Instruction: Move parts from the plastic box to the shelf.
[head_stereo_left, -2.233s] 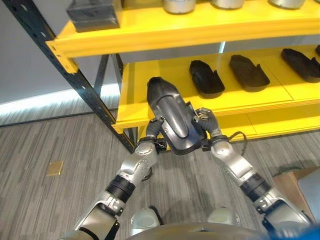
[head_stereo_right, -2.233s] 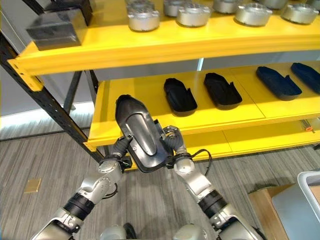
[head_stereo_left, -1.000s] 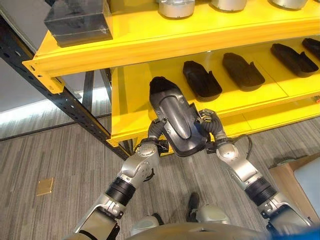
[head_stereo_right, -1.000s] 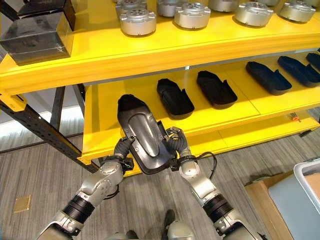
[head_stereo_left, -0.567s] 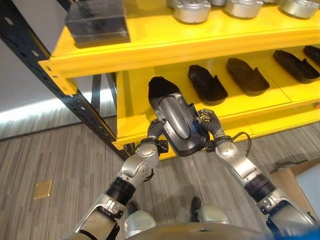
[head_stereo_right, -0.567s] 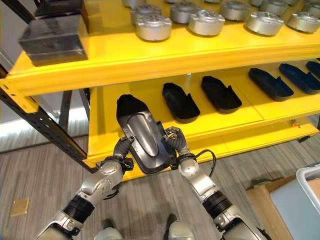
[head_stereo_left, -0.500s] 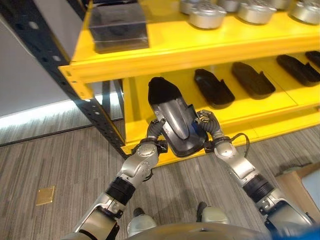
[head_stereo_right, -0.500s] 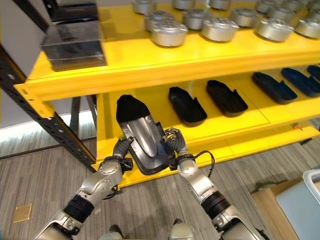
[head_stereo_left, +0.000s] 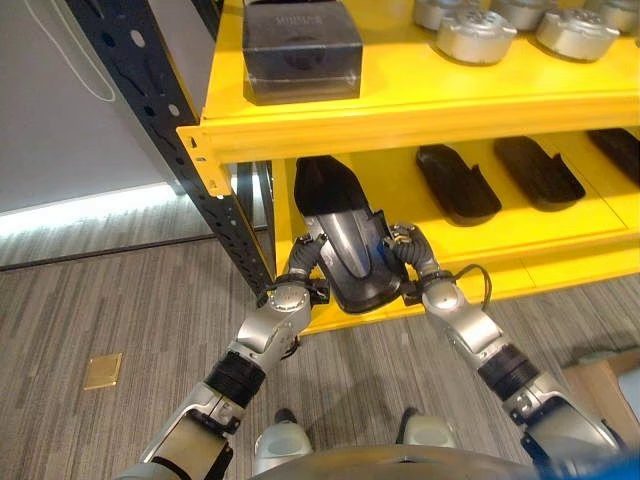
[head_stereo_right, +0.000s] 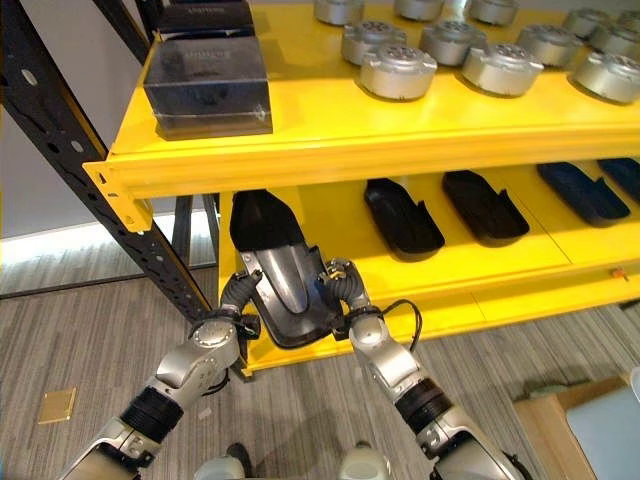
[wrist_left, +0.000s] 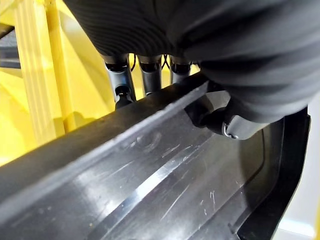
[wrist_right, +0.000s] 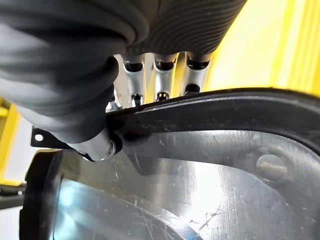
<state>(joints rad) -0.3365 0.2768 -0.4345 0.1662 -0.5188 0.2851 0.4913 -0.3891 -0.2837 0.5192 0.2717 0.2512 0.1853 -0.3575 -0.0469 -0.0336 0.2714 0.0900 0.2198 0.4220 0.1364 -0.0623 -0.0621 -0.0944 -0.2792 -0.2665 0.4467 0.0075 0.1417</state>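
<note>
I hold a long dark grey shell part (head_stereo_left: 345, 255) between both hands, at the left end of the lower yellow shelf (head_stereo_left: 560, 225). Its far end reaches in under the upper shelf (head_stereo_left: 420, 105). My left hand (head_stereo_left: 303, 262) grips the part's left edge and my right hand (head_stereo_left: 407, 250) its right edge. In the left wrist view the fingers (wrist_left: 145, 75) curl over the part's rim (wrist_left: 150, 175) with the thumb inside. The right wrist view shows the same: fingers (wrist_right: 160, 75) behind the rim, thumb on the part's inner face (wrist_right: 200, 165).
Two similar black parts (head_stereo_left: 458, 183) (head_stereo_left: 540, 170) lie further right on the lower shelf. On the upper shelf stand a black box (head_stereo_left: 300, 45) and several silver round parts (head_stereo_left: 475, 35). A dark perforated upright (head_stereo_left: 170, 130) rises at the left. A cardboard box (head_stereo_left: 600, 365) sits at the lower right.
The camera has moved nearer the shelf and turned upward. The part's far end now lies further in under the upper shelf. Both hands keep their grip.
</note>
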